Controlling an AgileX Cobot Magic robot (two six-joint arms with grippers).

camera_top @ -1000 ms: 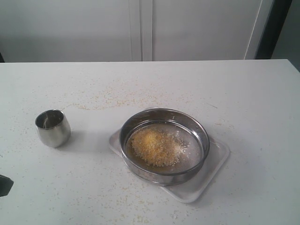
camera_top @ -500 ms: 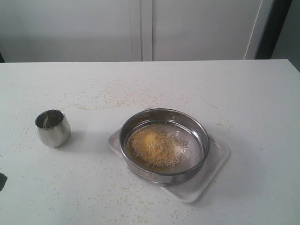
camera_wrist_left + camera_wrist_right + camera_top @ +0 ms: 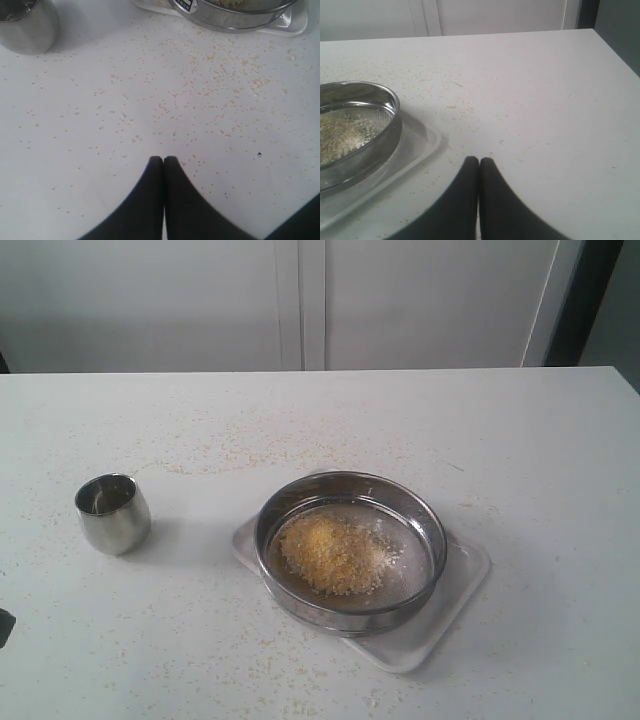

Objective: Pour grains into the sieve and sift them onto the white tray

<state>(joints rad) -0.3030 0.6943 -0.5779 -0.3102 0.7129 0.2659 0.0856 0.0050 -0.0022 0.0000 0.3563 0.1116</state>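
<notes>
The left tool (image 3: pixel 163 161) is holding nothing, its two dark jaws pressing flat together; the right tool (image 3: pixel 479 161) is likewise pinching closed and empty.

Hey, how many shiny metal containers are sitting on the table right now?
2. The steel cup stands at the left of the exterior view; the sieve, holding grains, sits on the white tray near the middle.

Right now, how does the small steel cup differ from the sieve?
The cup is narrow, tall and rounded; the sieve is wide and shallow. The cup stands on the table, the sieve on the white tray. The cup looks empty, the sieve holds the grains. Both are shiny steel and upright.
</notes>
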